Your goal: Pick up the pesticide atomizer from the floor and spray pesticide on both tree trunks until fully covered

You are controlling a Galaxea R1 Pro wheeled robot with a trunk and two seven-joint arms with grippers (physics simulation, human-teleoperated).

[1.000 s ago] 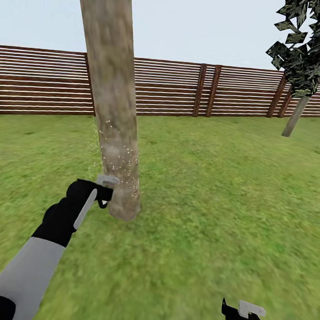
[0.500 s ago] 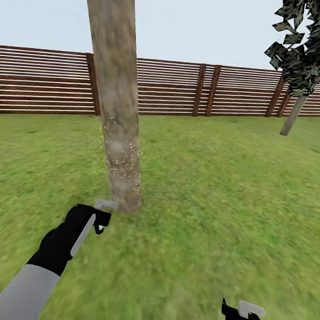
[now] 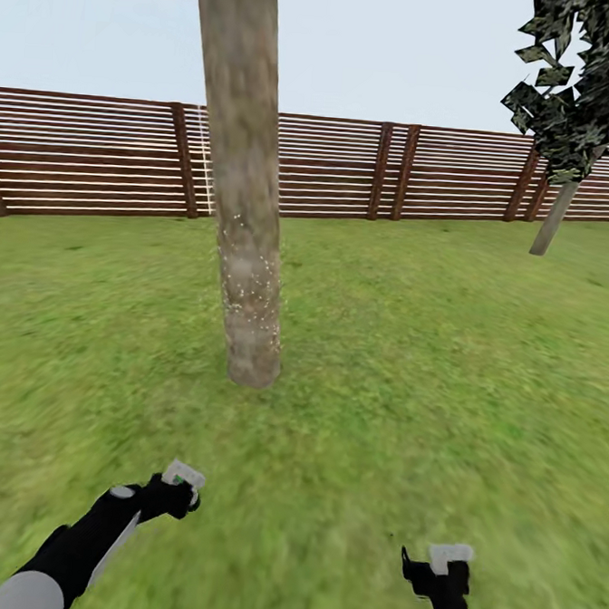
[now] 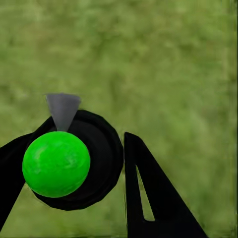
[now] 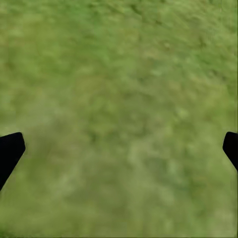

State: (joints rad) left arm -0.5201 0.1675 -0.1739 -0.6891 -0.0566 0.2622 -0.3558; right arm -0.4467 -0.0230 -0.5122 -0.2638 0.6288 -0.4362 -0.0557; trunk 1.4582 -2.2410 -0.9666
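Grass (image 3: 408,375) is filling most of the head view, with the thick pale grey-beige tree trunk (image 3: 243,209) rising from it left of centre and white spray specks dotting its lower part. Behind it a brown slatted fence (image 3: 423,172) is running across, and a second tree (image 3: 578,96) with jagged dark foliage is leaning at the far right. Low at the left, well short of the trunk, the left gripper (image 3: 175,491) is clamping the pesticide atomizer (image 3: 184,474) — the gripper's own pale bracket is poking up above the black fingers. In the left wrist view the bottle (image 4: 67,161) is sitting between the fingers, seen end-on with a bright green round face and a grey nozzle tip. The right gripper (image 3: 436,568) is hanging over the lawn at lower right — its fingertips (image 5: 11,151) are spread wide at the edges of its wrist view, holding nothing.
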